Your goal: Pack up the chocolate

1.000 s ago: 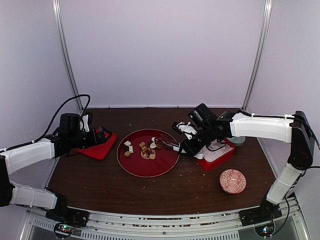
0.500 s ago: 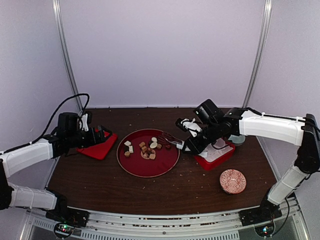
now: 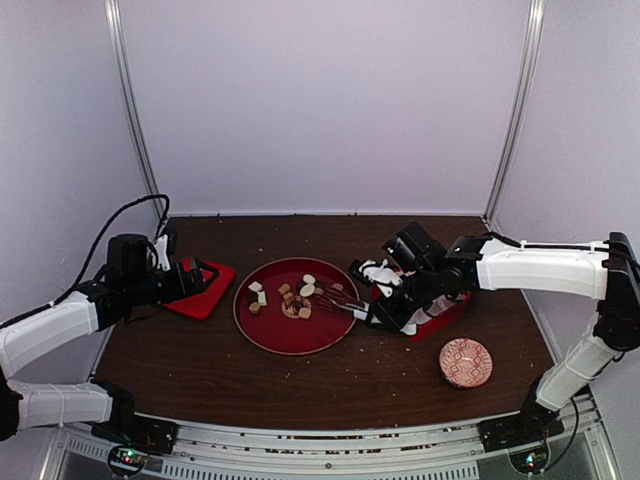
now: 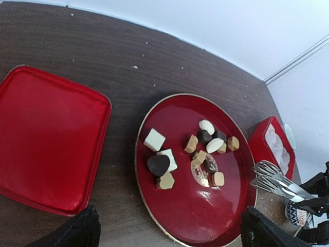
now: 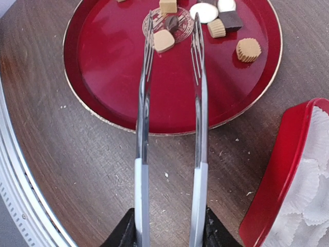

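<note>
- At the near end of the tongs (image 5: 142, 154), the handles are pinched by the right gripper (image 5: 169, 229), which is partly closed on them. The tines stand apart with nothing gripped.
- Risk: the handles may be twisted in the grip if the tines are pressed onto the plate (image 5: 97, 77).
- Risk: the chocolate (image 5: 163, 40) is clustered mid-plate. A tan piece and a dark one are seen between the tines, so two may be caught, or one squirted aside.
- Risk: on transfer to the box (image 5: 275, 170), just beside the plate, a piece may be dropped short of the paper cups (image 5: 313, 200).
- Pose: the right arm is stretched low from the box toward the plate centre.
- Pose: the left gripper (image 3: 195, 275) is held wide open and empty near the lid (image 3: 205, 300), well apart from the plate.
</note>
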Tool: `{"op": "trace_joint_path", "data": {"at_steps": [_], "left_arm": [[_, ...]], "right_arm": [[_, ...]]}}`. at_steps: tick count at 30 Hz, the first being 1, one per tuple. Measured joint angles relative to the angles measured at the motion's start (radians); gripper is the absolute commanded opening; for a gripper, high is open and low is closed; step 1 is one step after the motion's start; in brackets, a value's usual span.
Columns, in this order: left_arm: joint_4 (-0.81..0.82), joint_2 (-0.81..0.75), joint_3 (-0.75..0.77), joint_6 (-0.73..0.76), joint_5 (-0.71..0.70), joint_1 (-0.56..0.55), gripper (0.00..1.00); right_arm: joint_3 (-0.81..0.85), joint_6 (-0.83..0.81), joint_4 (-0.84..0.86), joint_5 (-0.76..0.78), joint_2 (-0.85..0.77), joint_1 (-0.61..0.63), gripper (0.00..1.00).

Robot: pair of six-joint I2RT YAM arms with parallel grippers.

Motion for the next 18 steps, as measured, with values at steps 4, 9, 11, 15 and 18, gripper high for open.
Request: {"op": "trace_joint_path", "data": {"at_steps": [4,9,11,15,18], "left_arm": [[-0.032,-0.016,-0.015,0.021,-0.004,-0.003,0.98],[-0.072,-0.07,-0.014,0.04,-0.007,-0.003,0.98],[-0.08,-0.101,-0.014,0.042,-0.007,-0.003,0.98],[-0.081,-0.135,-0.014,0.044,-0.007,-0.003,0.98],[-0.084,-0.138,-0.015,0.043,-0.007,-0.003,0.98]], "right_arm": [[-0.024,-0.021,0.018,0.017,0.002,0.017,0.37],[-0.016,-0.048,0.043,0.029,0.027,0.026,0.38],[-0.012,-0.061,0.043,0.038,0.046,0.034,0.38],[-0.005,-0.092,0.029,0.051,0.067,0.043,0.38],[0.026,-0.121,0.01,0.058,0.085,0.043,0.38]]}}
